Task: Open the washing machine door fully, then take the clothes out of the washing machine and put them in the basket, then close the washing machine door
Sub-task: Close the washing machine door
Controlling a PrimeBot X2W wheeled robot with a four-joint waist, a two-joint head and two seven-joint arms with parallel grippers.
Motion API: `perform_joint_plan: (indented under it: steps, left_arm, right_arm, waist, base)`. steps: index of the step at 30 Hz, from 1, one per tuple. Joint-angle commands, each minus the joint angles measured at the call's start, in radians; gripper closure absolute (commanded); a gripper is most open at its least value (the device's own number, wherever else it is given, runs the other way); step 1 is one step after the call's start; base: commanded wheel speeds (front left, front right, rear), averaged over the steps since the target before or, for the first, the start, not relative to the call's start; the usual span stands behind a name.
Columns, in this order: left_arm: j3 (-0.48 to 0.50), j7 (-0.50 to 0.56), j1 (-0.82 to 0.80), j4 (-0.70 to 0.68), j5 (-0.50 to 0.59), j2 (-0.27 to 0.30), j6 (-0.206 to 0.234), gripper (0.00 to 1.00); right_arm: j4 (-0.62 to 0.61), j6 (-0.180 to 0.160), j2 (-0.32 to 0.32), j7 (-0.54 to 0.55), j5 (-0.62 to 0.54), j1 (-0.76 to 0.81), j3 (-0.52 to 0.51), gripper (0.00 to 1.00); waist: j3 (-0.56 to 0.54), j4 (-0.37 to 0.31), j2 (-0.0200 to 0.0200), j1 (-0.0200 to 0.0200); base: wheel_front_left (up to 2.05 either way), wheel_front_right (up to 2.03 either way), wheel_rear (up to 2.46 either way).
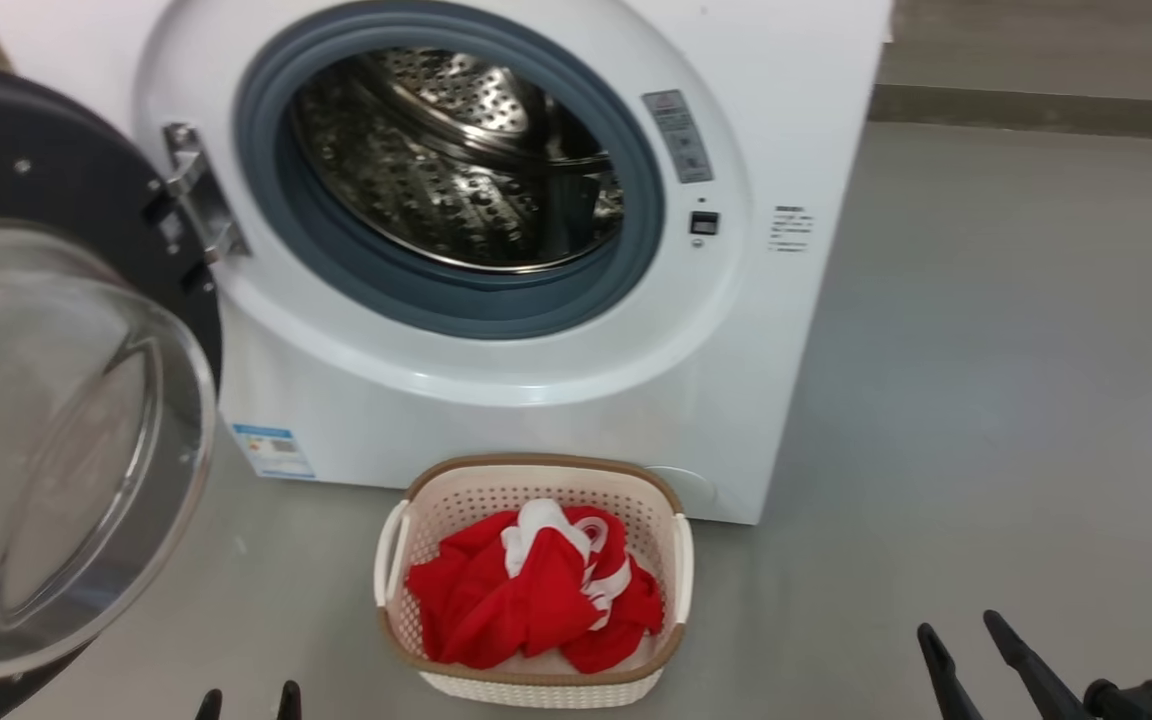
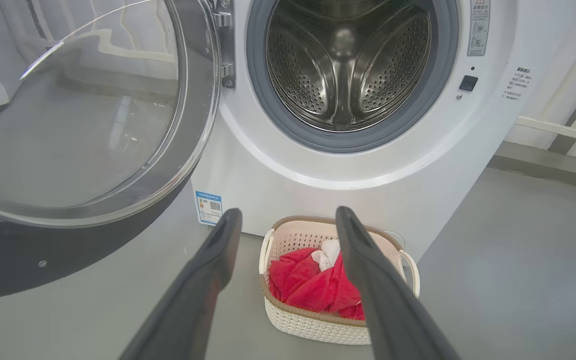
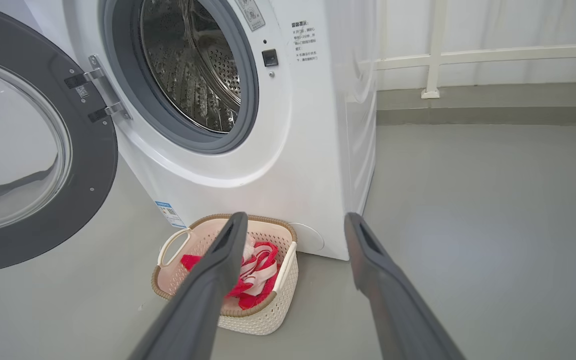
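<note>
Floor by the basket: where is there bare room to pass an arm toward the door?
Widest bare floor lies right of the washing machine and basket. A narrower strip runs between basket and open door, below the blue label. Crowded: the basket sits close to the machine's front, holding the clothes.

Big white front-loading washing machine, front panel:
- Small blue-topped paper label, lower left corner: square scan-code pattern; print too small to read.
- Grey upright sticker, right of the steel drum: red warning triangle at top; lines illegible.
- Block of small black print, further right: characters, not readable.
</note>
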Motion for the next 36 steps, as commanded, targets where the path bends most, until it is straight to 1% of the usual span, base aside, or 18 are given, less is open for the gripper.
perform_joint_plan:
  steps: [1, 2, 11, 18, 19, 24, 29, 36]
  left_arm:
    - [0.031, -0.005, -0.039, -0.016, -0.009, 0.007, 0.012, 0.00]
    - [0.032, -0.005, -0.041, -0.013, -0.012, 0.007, 0.019, 0.00]
    - [0.020, -0.005, -0.036, -0.012, -0.032, 0.007, 0.062, 0.00]
    - [0.000, -0.005, -0.028, -0.010, -0.060, 0.007, 0.099, 0.00]
    - [0.000, -0.005, -0.028, -0.010, -0.060, 0.007, 0.099, 0.00]
    - [-0.002, -0.005, -0.017, -0.038, -0.089, 0.007, 0.127, 0.00]
    - [-0.005, -0.005, -0.010, -0.064, -0.116, 0.007, 0.150, 0.00]
    - [-0.004, -0.005, -0.003, -0.079, -0.131, 0.007, 0.159, 0.00]
  right_arm:
    - [-0.017, 0.005, -0.028, -0.006, -0.008, -0.054, 0.028, 0.00]
    - [-0.014, 0.005, -0.032, -0.006, -0.008, -0.068, 0.046, 0.00]
    - [0.006, 0.005, -0.031, -0.006, -0.002, -0.118, 0.120, 0.00]
    - [0.022, 0.005, -0.017, -0.006, -0.001, -0.152, 0.180, 0.00]
    - [0.022, 0.005, -0.017, -0.006, -0.001, -0.152, 0.180, 0.00]
    - [0.038, 0.005, -0.027, -0.006, 0.005, -0.199, 0.256, 0.00]
    - [0.054, 0.005, -0.039, -0.006, 0.021, -0.247, 0.311, 0.00]
    - [0.064, 0.005, -0.046, -0.006, 0.033, -0.273, 0.336, 0.00]
  waist:
    - [0.002, 0.059, 0.0000, 0.0000]
    - [0.001, 0.090, 0.0000, 0.0000]
    - [-0.014, 0.244, 0.0000, 0.0000]
    - [-0.026, 0.343, 0.0000, 0.0000]
    - [-0.026, 0.343, 0.0000, 0.0000]
    - [-0.009, 0.363, 0.0000, 0.0000]
    - [0.002, 0.371, 0.0000, 0.0000]
    - [0.006, 0.372, 0.0000, 0.0000]
  base:
    - [0.00, 0.00, 0.00]
    - [0.00, 0.00, 0.00]
    - [0.00, 0.00, 0.00]
    - [0.00, 0.00, 0.00]
    - [0.00, 0.00, 0.00]
    - [0.00, 0.00, 0.00]
    - [0.00, 0.00, 0.00]
    - [0.00, 0.00, 0.00]
